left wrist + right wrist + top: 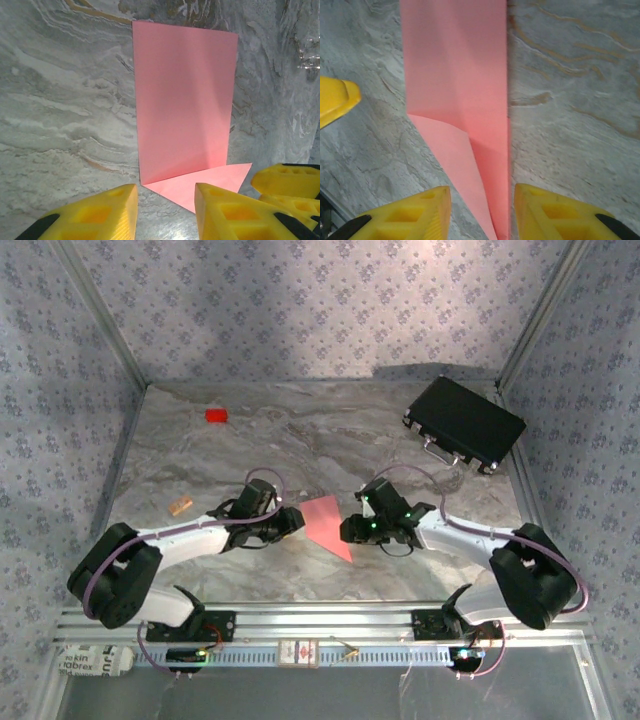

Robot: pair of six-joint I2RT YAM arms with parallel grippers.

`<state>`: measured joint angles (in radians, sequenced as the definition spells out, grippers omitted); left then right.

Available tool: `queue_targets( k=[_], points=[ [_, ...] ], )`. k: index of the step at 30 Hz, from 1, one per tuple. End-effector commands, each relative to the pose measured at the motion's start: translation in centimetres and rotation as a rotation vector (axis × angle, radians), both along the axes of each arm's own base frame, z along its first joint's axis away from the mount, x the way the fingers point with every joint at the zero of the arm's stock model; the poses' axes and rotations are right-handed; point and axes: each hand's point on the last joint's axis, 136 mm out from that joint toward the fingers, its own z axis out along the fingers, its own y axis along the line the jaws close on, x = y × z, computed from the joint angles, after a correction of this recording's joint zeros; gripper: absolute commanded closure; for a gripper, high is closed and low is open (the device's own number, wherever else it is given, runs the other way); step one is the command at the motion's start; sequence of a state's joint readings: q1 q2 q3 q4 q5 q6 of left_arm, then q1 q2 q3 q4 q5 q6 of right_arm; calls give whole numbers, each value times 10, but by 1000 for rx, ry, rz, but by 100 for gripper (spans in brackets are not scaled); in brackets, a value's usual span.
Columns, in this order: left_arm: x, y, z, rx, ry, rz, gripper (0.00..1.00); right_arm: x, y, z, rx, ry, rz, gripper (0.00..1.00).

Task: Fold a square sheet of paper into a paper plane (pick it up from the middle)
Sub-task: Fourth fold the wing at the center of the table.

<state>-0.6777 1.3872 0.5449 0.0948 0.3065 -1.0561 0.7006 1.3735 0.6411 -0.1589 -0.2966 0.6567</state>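
The square sheet of paper (327,525), salmon-pink and folded into a creased pointed shape, lies on the marble table between my two grippers. In the left wrist view the paper (185,100) shows a large panel with a triangular flap lying at its near end. My left gripper (165,217) stands open just short of that flap, touching nothing. In the right wrist view the paper (455,75) narrows to a point that runs down between the fingers of my right gripper (482,220). Those jaws are open, with a gap on each side of the paper.
A black rectangular case (463,425) lies at the back right. A small red block (216,415) sits at the back left, and a small tan piece (180,506) lies at the left. Patterned walls close three sides; a metal rail (320,625) runs along the front.
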Motion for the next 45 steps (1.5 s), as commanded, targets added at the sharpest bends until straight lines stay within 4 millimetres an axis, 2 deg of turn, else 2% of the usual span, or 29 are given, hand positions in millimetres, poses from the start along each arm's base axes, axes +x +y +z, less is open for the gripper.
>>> queue_targets(
  k=[1, 10, 17, 25, 31, 45],
  points=[
    [-4, -3, -6, -18, 21, -31, 65, 6, 12, 5, 22, -14, 33, 64],
    [-5, -8, -12, -41, 54, -35, 64, 15, 20, -6, 1, 20, 34, 67],
    [-4, -7, -11, -48, 60, -35, 64, 19, 23, -6, 14, 18, 33, 77],
    [-2, -13, -9, -85, 75, -48, 59, 19, 18, -4, 35, 21, 26, 90],
    [4, -20, -1, -134, 57, -44, 49, 20, 15, 0, 72, 8, 22, 91],
    [16, -37, 5, -187, 64, -63, 48, 22, 6, 3, 94, 6, -1, 91]
  ],
)
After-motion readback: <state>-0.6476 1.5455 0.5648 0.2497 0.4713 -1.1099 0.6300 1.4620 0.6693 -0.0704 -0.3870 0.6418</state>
